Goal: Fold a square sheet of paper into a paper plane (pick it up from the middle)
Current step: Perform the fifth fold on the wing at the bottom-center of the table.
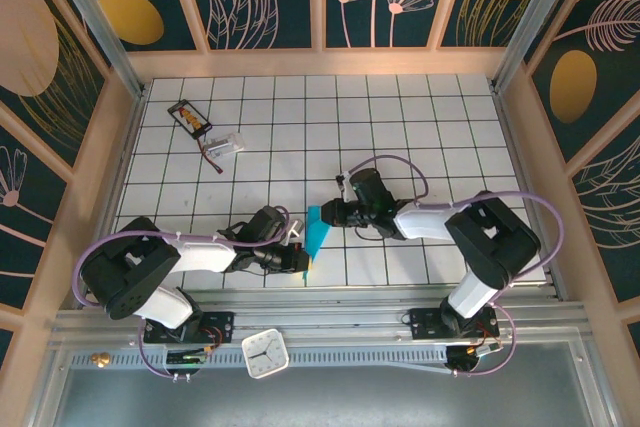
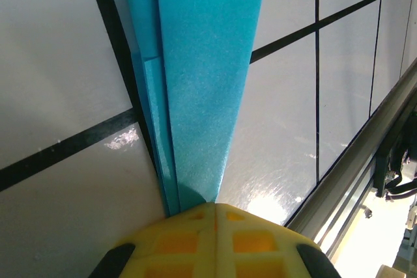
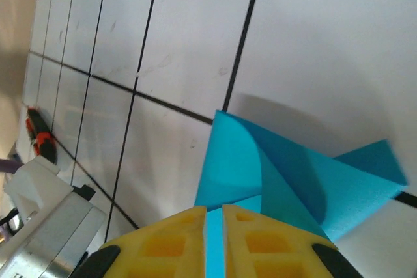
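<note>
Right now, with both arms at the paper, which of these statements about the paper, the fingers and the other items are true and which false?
1. The left fingers are shut on the paper, and the right fingers are opening. True.
2. The paper lies flat as an open square. False: it is folded into narrow layered flaps.
3. The black card lies at the far left of the table, apart from the paper. True.
4. The clock stands on the tiles. False: it sits on the metal rail between the arm bases.
</note>
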Available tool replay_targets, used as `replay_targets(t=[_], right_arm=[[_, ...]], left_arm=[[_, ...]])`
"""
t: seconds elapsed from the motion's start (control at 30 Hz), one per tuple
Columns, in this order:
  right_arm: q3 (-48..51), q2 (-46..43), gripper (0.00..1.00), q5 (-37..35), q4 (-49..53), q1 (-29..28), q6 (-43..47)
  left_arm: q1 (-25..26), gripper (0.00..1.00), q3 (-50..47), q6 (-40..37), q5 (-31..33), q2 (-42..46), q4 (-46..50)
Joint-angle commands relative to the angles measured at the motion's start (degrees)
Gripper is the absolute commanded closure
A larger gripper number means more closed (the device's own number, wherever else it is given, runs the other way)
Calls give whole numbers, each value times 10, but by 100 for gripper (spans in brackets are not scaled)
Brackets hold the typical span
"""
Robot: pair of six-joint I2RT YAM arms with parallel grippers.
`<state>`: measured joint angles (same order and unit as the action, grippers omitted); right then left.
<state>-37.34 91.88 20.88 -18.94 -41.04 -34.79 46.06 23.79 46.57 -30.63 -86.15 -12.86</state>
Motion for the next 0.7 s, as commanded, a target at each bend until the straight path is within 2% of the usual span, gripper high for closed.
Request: replay_targets(t=[0.0, 0.17, 0.2, 0.3, 0.37, 0.53, 0.67], right_arm=[[4, -62, 82, -92, 32, 3, 31], [-9, -96, 72, -124, 92, 10, 76], [-8, -96, 71, -122, 93, 8, 76], [-3, -96, 70, -121, 92, -6, 65], [1, -96, 69, -125, 93, -13, 45], [25, -99, 66, -121, 68, -30, -31], [20, -66, 67, -96, 23, -40, -50]], left_arm=[[8, 100, -27, -4, 62, -35, 126], [8, 100, -10, 0, 69, -9, 127], [7, 97, -4, 1, 69, 1, 124], [8, 74, 24, 9, 71, 32, 113], [7, 65, 41, 18, 74, 56, 99], [-5, 54, 56, 34, 108, 117, 78], [-48, 50, 34, 51, 137, 160, 55]])
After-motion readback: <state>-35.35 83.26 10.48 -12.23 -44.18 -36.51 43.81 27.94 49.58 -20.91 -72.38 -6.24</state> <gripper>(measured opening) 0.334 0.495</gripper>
